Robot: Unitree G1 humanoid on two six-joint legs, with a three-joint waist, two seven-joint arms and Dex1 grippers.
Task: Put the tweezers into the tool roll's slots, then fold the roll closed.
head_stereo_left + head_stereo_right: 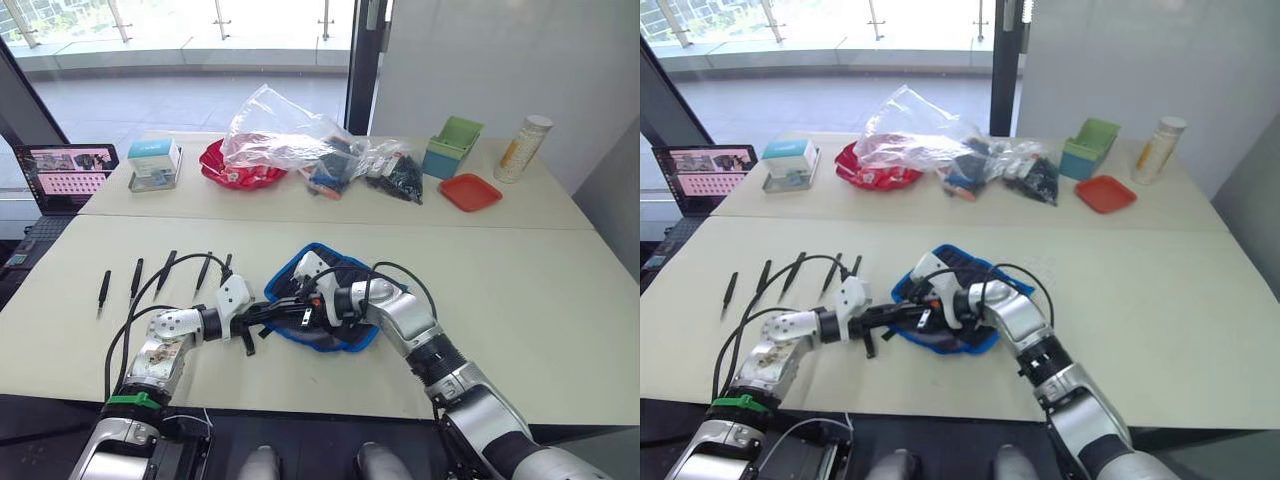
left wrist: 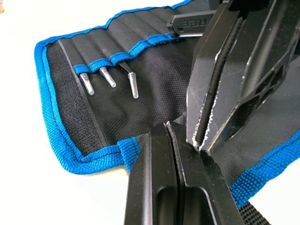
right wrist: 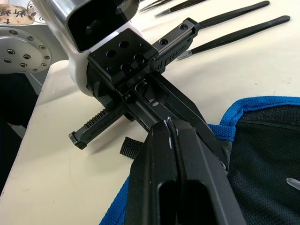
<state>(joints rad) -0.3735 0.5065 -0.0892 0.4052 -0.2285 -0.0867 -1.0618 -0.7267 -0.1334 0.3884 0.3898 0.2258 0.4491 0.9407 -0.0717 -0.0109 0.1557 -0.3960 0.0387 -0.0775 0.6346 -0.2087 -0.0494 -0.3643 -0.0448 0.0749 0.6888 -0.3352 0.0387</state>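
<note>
Both tools (image 1: 290, 312) at tool roll (image 1: 345, 335) near edge, tweezers (image 1: 168, 271) just left.

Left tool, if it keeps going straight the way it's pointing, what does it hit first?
Most likely the right tool, which sits just ahead of the left tool over the tool roll; depth is hard to judge.

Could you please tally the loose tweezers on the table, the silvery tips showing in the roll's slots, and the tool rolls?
Loose tweezers: 5
Silvery tips poking from the slots: 3
Tool roll: 1
Total: 9
</note>
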